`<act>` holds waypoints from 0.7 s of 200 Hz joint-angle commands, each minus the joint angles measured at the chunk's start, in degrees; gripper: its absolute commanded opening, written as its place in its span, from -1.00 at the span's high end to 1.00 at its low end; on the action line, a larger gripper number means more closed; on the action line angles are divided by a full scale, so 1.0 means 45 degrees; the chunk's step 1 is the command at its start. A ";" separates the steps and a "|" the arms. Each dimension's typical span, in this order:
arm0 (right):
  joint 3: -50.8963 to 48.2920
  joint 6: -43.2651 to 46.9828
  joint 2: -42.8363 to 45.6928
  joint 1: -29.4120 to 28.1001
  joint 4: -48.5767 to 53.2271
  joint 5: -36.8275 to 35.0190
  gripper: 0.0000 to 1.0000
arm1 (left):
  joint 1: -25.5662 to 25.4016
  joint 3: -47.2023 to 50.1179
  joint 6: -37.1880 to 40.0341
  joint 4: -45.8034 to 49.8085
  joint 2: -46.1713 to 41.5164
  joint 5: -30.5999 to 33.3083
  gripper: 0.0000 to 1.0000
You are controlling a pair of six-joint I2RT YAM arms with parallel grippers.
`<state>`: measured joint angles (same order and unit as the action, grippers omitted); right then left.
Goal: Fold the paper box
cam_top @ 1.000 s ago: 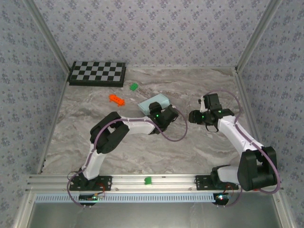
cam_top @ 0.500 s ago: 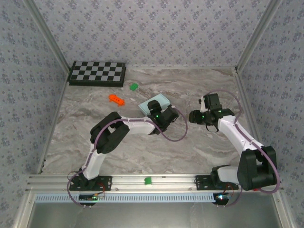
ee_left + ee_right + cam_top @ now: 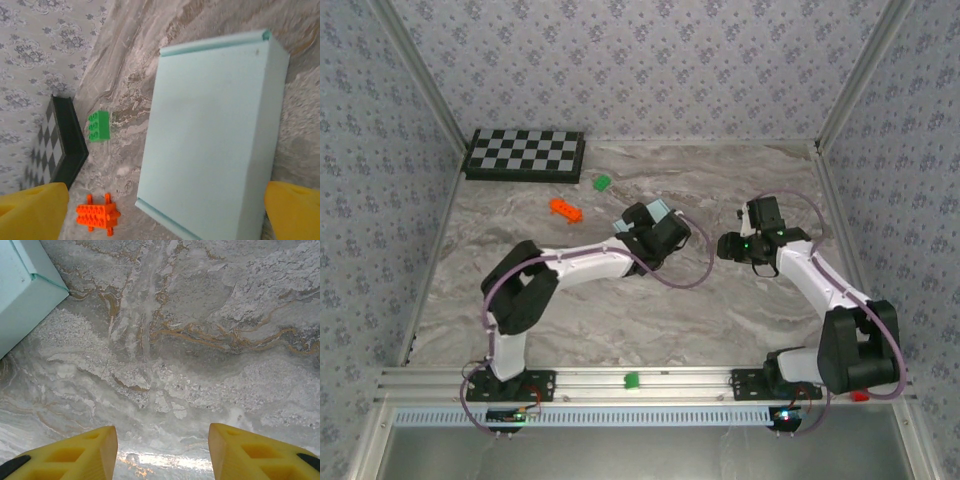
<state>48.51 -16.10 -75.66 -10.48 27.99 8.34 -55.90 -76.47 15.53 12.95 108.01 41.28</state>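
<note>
Looking done: pale aqua-blue card box (image 3: pixel 215 135) sits closed on the grey marble tabletop (image 3: pixel 200 340), centre-far; left gripper (image 3: pixel 164 200) spread wide over it; right gripper (image 3: pixel 162 440) parted, empty, nearby.

A checkerboard (image 3: pixel 525 155) lies in the far left corner of the marbled surface (image 3: pixel 720 310), close to the patterned walls (image 3: pixel 650 70). A green block (image 3: pixel 603 183) sits near its right end, and an orange block (image 3: pixel 565 209) lies nearer, apart from both. Another green piece (image 3: pixel 632 380) rests on the near rail (image 3: pixel 440 380).
</note>
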 commanded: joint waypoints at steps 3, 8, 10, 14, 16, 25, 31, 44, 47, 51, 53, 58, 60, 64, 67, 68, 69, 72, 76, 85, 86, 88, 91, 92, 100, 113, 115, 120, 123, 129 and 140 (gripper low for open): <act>-0.0026 -0.0075 -0.0219 0.0098 -0.0069 0.0025 -0.05 | 0.0531 -0.0084 -0.2243 0.1422 -0.1587 -0.1691 -0.99; 0.0010 -0.0047 -0.0281 0.0101 -0.0075 -0.0011 -0.05 | 0.0688 0.0028 -0.2525 0.1507 -0.1863 -0.1819 -0.99; 0.0003 -0.0049 -0.0288 0.0117 -0.0079 -0.0025 -0.05 | 0.0753 0.0090 -0.2648 0.1539 -0.1963 -0.1826 -0.99; 0.0029 -0.0055 -0.0311 0.0118 -0.0075 -0.0054 -0.05 | 0.0861 0.0203 -0.2881 0.1596 -0.2169 -0.1829 -0.99; 0.0032 -0.0051 -0.0329 0.0116 -0.0089 -0.0065 -0.05 | 0.0938 0.0251 -0.2976 0.1624 -0.2254 -0.1829 -0.99; 0.0059 -0.0017 -0.0408 0.0132 -0.0136 -0.0171 -0.05 | 0.1267 0.0511 -0.3405 0.1828 -0.2704 -0.2251 -0.99; 0.0096 0.0009 -0.0447 0.0143 -0.0147 -0.0281 -0.05 | 0.1492 0.0733 -0.3659 0.1875 -0.2961 -0.2335 -0.99; 0.0147 0.0064 -0.0515 0.0173 -0.0226 -0.0549 -0.05 | 0.2044 0.1312 -0.4237 0.1987 -0.3633 -0.2470 -0.99; 0.0156 0.0081 -0.0529 0.0189 -0.0246 -0.0645 -0.05 | 0.2175 0.1439 -0.4357 0.2020 -0.3760 -0.2554 -0.99; 0.0178 0.0082 -0.0531 0.0198 -0.0243 -0.0779 -0.05 | 0.2371 0.1669 -0.4498 0.2051 -0.3986 -0.2644 -0.99; 0.0177 0.0081 -0.0546 0.0200 -0.0272 -0.0857 -0.05 | 0.2468 0.1790 -0.4572 0.2056 -0.4105 -0.2687 -0.99; 0.0182 0.0071 -0.0560 0.0221 -0.0291 -0.1024 -0.05 | 0.2677 0.2056 -0.4734 0.2063 -0.4411 -0.2760 -0.99; 0.0178 0.0049 -0.0567 0.0220 -0.0299 -0.1074 -0.05 | 0.2784 0.2170 -0.4787 0.2064 -0.4514 -0.2789 -0.99; 0.0190 0.0023 -0.0570 0.0255 -0.0344 -0.1229 -0.05 | 0.2983 0.2393 -0.4921 0.2072 -0.4740 -0.2848 -0.99; 0.0188 0.0015 -0.0570 0.0273 -0.0378 -0.1362 -0.05 | 0.3154 0.2550 -0.5024 0.2082 -0.4926 -0.2899 -0.99; 0.0182 0.0019 -0.0560 0.0285 -0.0388 -0.1393 -0.05 | 0.3208 0.2604 -0.5048 0.2082 -0.4981 -0.2911 -0.99; 0.0189 0.0011 -0.0565 0.0282 -0.0404 -0.1476 -0.05 | 0.3254 0.2659 -0.5080 0.2083 -0.5038 -0.2946 -0.99; 0.0178 -0.0023 -0.0569 0.0298 -0.0449 -0.1684 -0.05 | 0.3427 0.2833 -0.5176 0.2083 -0.5230 -0.2999 -0.99; 0.0184 -0.0052 -0.0570 0.0327 -0.0499 -0.1946 -0.05 | 0.3671 0.3050 -0.5287 0.2083 -0.5516 -0.3078 -0.99; 0.0153 -0.0103 -0.0559 0.0418 -0.0637 -0.2514 -0.06 | 0.4193 0.3551 -0.5619 0.2093 -0.6035 -0.3101 -0.99; 0.0155 -0.0109 -0.0564 0.0426 -0.0664 -0.2584 -0.06 | 0.4245 0.3592 -0.5658 0.2098 -0.6092 -0.3119 -0.99; 0.0142 -0.0113 -0.0559 0.0457 -0.0705 -0.2724 -0.07 | 0.4382 0.3652 -0.5756 0.2111 -0.6209 -0.3128 -0.99; 0.0111 -0.0099 -0.0554 0.0489 -0.0762 -0.2892 -0.08 | 0.4664 0.3824 -0.5861 0.2131 -0.6367 -0.3200 -0.99; 0.0105 -0.0097 -0.0552 0.0501 -0.0786 -0.2978 -0.08 | 0.4734 0.3875 -0.5886 0.2136 -0.6434 -0.3227 -0.99; 0.0055 -0.0182 -0.0550 0.0612 -0.0934 -0.3486 -0.09 | 0.5333 0.4298 -0.6120 0.2137 -0.6868 -0.3453 -0.99; -0.0103 -0.0192 -0.0531 0.0946 -0.1321 -0.3761 -0.10 | 0.6237 0.4904 -0.6422 0.2103 -0.7496 -0.3576 -0.99; -0.0118 -0.0192 -0.0531 0.1016 -0.1401 -0.3774 -0.10 | 0.6388 0.4991 -0.6445 0.2103 -0.7595 -0.3584 -0.99; -0.0182 -0.0220 -0.0531 0.1169 -0.1573 -0.3818 -0.10 | 0.6736 0.5181 -0.6537 0.2100 -0.7776 -0.3587 -0.99; -0.0247 -0.0245 -0.0531 0.1246 -0.1710 -0.3842 -0.10 | 0.6946 0.5294 -0.6593 0.2105 -0.7891 -0.3570 -0.99; -0.0359 -0.0232 -0.0528 0.1416 -0.1988 -0.3879 -0.11 | 0.7373 0.5541 -0.6732 0.2086 -0.8105 -0.3560 -0.99; -0.0586 -0.0212 -0.0531 0.1734 -0.2539 -0.3885 -0.10 | 0.8118 0.6002 -0.6945 0.1929 -0.8429 -0.3586 -0.99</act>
<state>47.94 -16.19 -77.62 -5.37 21.69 -5.19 -24.67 -52.53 -11.22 21.58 73.84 26.48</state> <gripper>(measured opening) 0.551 0.996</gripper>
